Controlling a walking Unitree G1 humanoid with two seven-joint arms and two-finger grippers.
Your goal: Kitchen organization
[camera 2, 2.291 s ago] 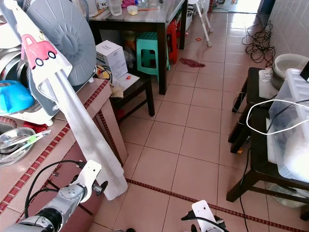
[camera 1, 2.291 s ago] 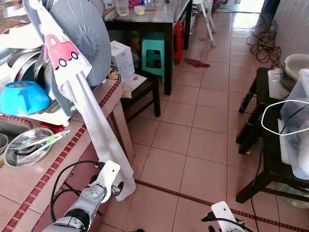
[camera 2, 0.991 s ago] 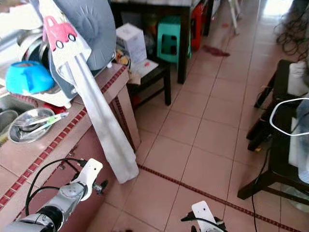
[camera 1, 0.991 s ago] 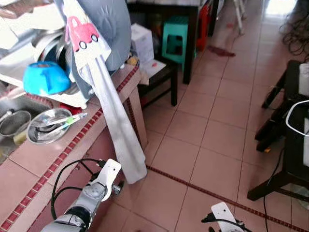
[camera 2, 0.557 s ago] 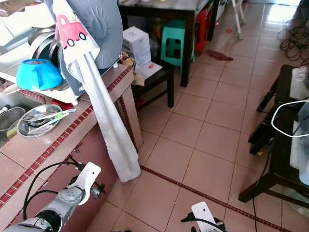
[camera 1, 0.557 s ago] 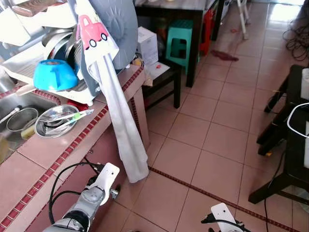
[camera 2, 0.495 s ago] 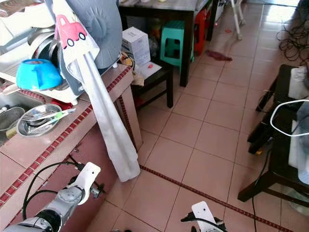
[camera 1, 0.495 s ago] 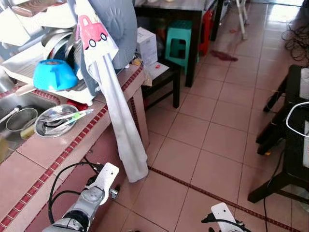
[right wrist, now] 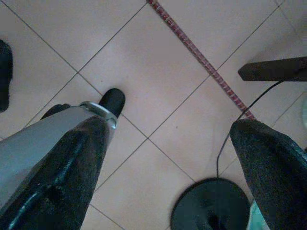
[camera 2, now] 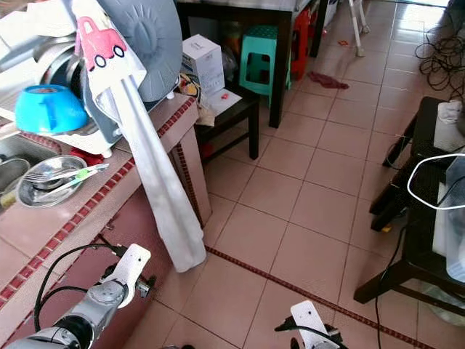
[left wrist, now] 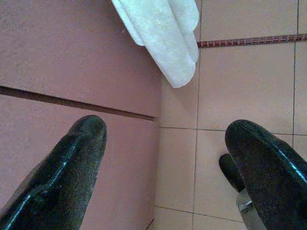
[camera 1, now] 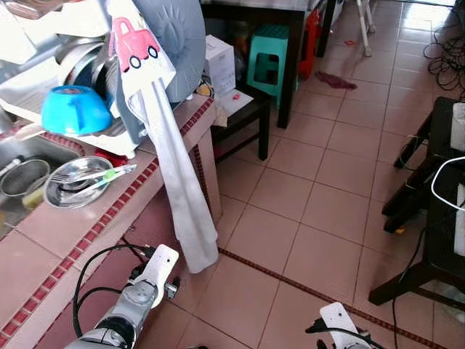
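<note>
We see the kitchen counter (camera 1: 69, 233), tiled pink with a dark red edge strip, running along our left, its near end cut off by the frame. On it a steel bowl (camera 1: 76, 182) holds a fork and a green-handled utensil. Behind it a blue bowl (camera 1: 71, 109) sits inverted against a dish rack (camera 1: 87, 138) whose upper part is cropped. A long white cloth (camera 1: 178, 196) with a red car print hangs from the rack down past the counter's edge, almost to the floor, partly covering a large grey lid (camera 1: 178, 40).

Our left gripper (left wrist: 165, 158) hangs beside the counter's front face, fingers spread and empty; the cloth's tip shows beyond them. Our right gripper (right wrist: 168, 163) hangs over the floor tiles, fingers likewise apart, holding nothing.
</note>
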